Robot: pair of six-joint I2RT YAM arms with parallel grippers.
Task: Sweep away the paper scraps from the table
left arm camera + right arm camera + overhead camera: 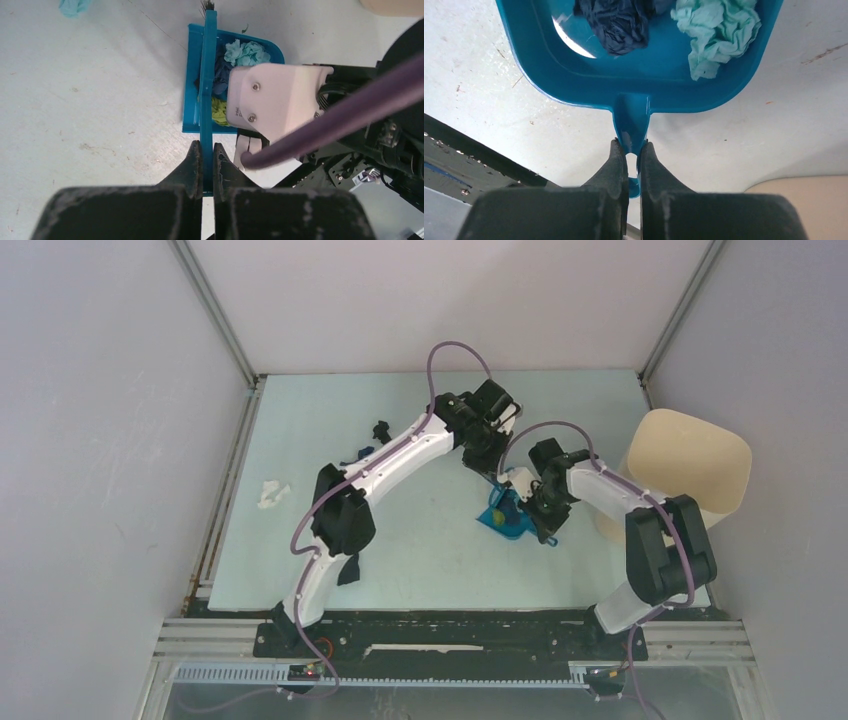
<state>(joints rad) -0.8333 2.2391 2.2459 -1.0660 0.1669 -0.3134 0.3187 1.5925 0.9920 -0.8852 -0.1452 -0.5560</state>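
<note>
Clamps left pincer (pixel 203 147) tight on brush (pixel 207 75), aimed lengthwise straight ahead across dustpan (pixel 654 70). Pinches dustpan handle in right pincer (pixel 630 147), likewise closed. Holds several scraps (pixel 245 52) gathered just ahead of both; leaves white scrap (pixel 272 493) on table (pixel 420 560), well off left pincer's left side, nearer left arm (pixel 400 455).
</note>
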